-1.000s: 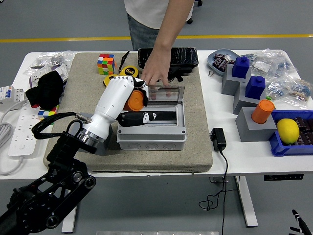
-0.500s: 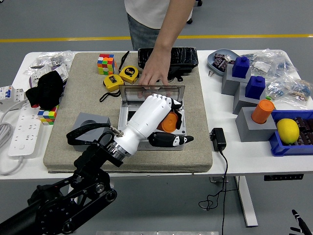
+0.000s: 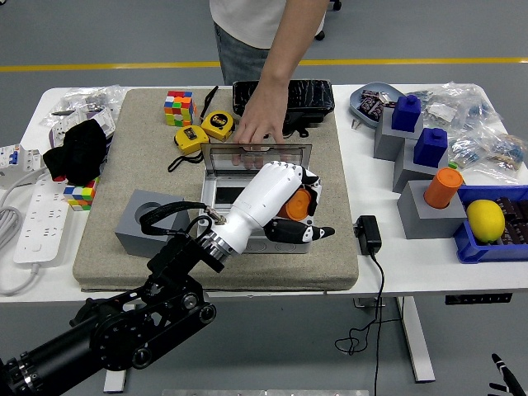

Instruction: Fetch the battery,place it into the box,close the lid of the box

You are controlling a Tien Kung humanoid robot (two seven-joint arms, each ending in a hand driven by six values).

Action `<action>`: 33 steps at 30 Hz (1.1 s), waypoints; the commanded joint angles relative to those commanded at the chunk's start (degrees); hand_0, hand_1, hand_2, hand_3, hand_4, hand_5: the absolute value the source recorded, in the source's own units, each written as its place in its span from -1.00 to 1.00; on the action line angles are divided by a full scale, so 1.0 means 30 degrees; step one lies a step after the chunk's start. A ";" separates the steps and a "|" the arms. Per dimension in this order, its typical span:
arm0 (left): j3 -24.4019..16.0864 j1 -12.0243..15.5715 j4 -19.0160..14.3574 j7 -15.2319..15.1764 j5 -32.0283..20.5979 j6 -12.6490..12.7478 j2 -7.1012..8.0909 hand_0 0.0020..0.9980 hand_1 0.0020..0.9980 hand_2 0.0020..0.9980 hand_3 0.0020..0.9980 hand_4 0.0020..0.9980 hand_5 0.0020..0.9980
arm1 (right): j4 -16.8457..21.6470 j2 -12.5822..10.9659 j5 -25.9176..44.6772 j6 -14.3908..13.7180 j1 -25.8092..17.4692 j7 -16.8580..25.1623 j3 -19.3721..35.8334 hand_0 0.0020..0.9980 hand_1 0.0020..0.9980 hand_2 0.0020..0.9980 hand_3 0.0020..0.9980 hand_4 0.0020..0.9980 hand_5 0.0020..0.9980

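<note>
**Battery arriving over the open box**

The left robot hand (image 3: 289,202) is gripping the orange battery (image 3: 294,205), its white fingers curled around the cylinder and its black-tipped thumb sticking out to the right. A second ago it was holding the battery at the left edge of the box (image 3: 256,202); half a second ago it was already over the interior, and now it is sitting slightly further right and lower, over the right half of the tray. Whether the battery is touching the box floor cannot be told, since the hand is covering that spot.

The carry therefore looks almost finished, and letting go inside the box seems the likely next call, with closing still to come.

Behind the hand, the clear lid (image 3: 257,154) is standing open at the box's far side, and a person's hand (image 3: 262,122) is pressing down on its top edge, apparently keeping it open; it has not shifted across the three moments. The grey holder block (image 3: 150,221) with its empty round socket is lying on the mat (image 3: 330,165) just left of the box. The right robot hand is just in view at the bottom-right corner.
</note>
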 joint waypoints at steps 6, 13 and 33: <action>-0.0227 -0.0749 0.1704 -0.0332 -0.0568 0.0218 -0.0288 -0.92 -1.00 -1.00 -1.00 1.00 -0.35 | 0.0000 0.0005 -0.0028 0.0011 -0.0001 -0.0004 -0.0028 0.77 0.59 0.53 0.58 1.00 1.00; 0.0042 -0.1233 0.3386 -0.0856 -0.1455 0.0371 -0.0288 -0.92 -1.00 -1.00 -1.00 1.00 -0.02 | 0.0000 -0.0007 -0.0068 0.0012 0.0022 -0.0020 -0.0014 0.77 0.59 0.53 0.58 1.00 1.00; -0.0152 -0.1313 0.4797 -0.1151 -0.1535 0.0165 -0.0288 -0.91 -1.00 -1.00 -1.00 1.00 0.45 | 0.0000 0.0012 -0.0112 0.0012 -0.0016 -0.0022 0.0055 0.77 0.59 0.52 0.58 1.00 1.00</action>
